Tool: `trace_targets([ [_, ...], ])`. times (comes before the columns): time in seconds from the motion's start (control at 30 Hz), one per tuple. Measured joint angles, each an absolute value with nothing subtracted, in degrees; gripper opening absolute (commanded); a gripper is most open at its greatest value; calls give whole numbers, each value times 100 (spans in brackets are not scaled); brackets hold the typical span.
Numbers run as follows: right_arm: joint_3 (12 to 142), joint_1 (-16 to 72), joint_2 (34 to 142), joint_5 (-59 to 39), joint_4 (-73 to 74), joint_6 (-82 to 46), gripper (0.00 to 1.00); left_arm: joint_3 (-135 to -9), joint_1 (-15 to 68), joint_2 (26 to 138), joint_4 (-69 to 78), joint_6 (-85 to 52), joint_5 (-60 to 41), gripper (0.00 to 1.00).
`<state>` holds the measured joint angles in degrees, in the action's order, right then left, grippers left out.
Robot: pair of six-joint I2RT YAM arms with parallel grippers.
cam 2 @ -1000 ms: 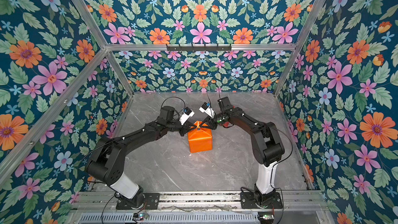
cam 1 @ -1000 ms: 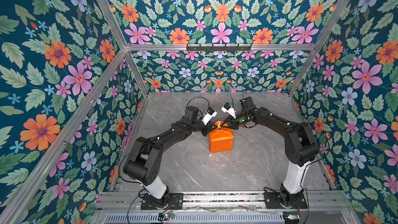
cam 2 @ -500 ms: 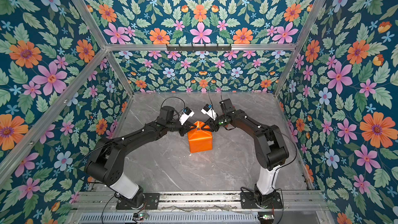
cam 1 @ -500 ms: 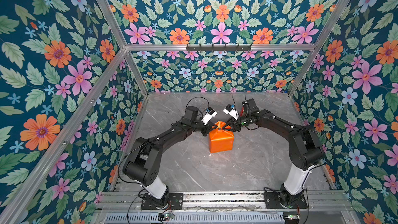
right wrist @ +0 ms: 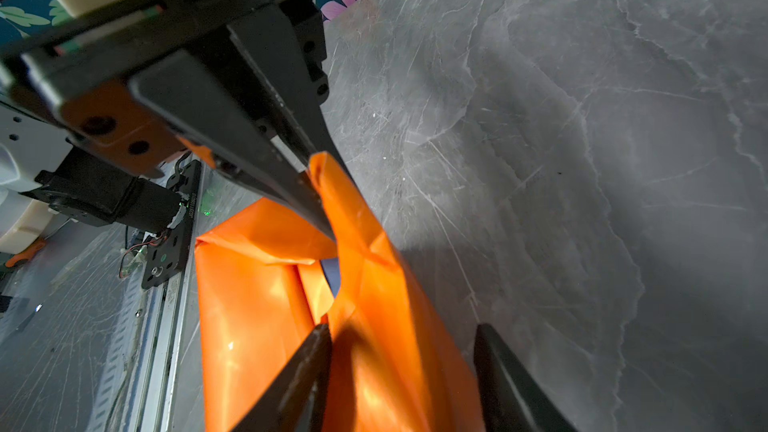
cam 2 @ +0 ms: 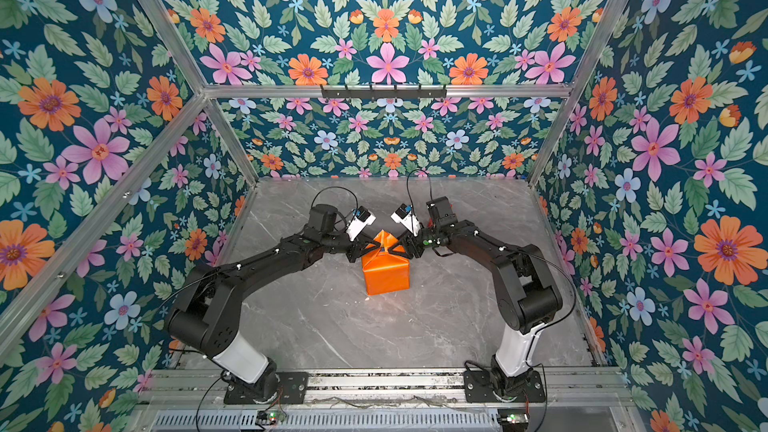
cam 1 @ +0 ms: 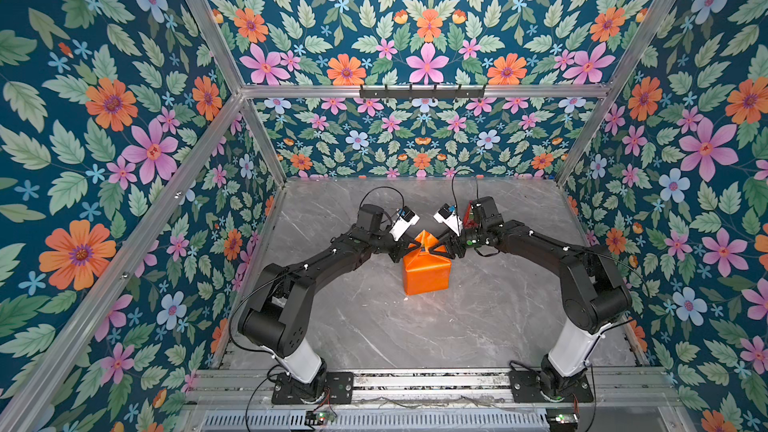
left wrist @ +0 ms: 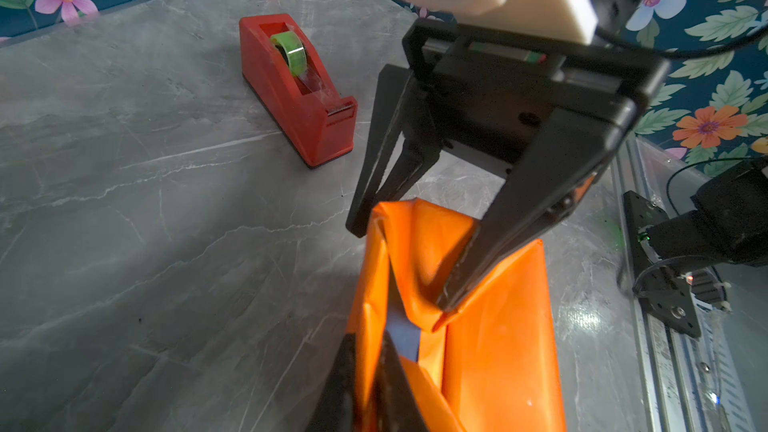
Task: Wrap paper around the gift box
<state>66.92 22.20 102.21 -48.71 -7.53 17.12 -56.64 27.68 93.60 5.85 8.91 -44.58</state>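
Note:
The gift box stands mid-table, almost wholly covered by the orange paper (cam 1: 428,276) (cam 2: 386,276). Only a navy sliver of the gift box (left wrist: 401,328) (right wrist: 331,274) shows at the far end, between the folds. The paper's loose end flaps rise to a peak there. My left gripper (cam 1: 408,253) (left wrist: 368,351) is shut on one thin upright flap. My right gripper (cam 1: 443,251) (right wrist: 401,334) stands open, its fingers wide apart on either side of the opposite flap. In the left wrist view one of its fingertips (left wrist: 451,297) presses into the paper fold.
A red tape dispenser (left wrist: 299,93) with a green roll sits on the grey marble table (cam 1: 478,326) behind the right arm, and only a red edge of the dispenser (cam 1: 468,216) shows in a top view. Floral walls enclose three sides. An aluminium rail (cam 1: 415,380) runs along the front.
My right gripper has opened and let go of its flap, drawing slightly back to the right. The left gripper stays on its flap, with its jaws barely eased.

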Motion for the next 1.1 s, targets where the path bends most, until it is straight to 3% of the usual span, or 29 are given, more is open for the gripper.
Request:
trace_targets([
  [0.67,6678,2220,10261,-4862,-642,1712,56,-6167,2783,9609,681,781,-4646,23],
  [0.83,6678,2220,10261,-4862,-642,1712,56,-6241,2816,9623,729,742,-4657,19],
  [1.1,6678,2222,10261,-4862,-642,1712,56,-6274,2871,9616,768,637,-4648,1],
])
